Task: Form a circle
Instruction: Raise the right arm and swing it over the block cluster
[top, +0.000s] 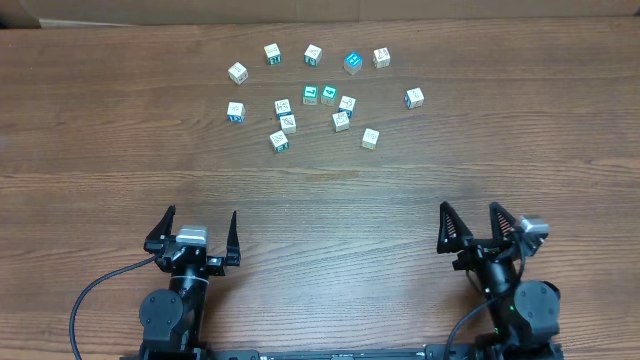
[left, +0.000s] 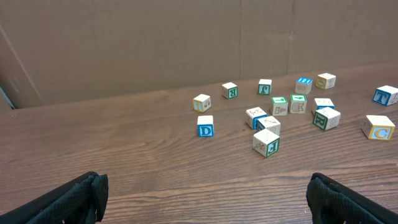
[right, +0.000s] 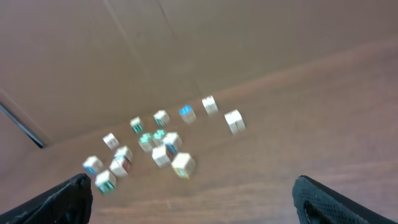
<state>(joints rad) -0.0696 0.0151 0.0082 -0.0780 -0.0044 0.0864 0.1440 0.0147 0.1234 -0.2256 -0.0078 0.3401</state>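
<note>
Letter cubes (top: 329, 96) look blurred in my right wrist view (letters unreadable). Left end effector (top: 202, 214) and right end effector (top: 468, 207) stand spread.

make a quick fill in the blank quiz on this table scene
1. The left pincer and right pincer both stand ___, holding nothing.
2. In the left wrist view, the leftmost blue-faced cube shows the letter ___.
3. The letter cubes lie scattered and do not yet form a ___.
Missing words: open; D; circle.
</note>
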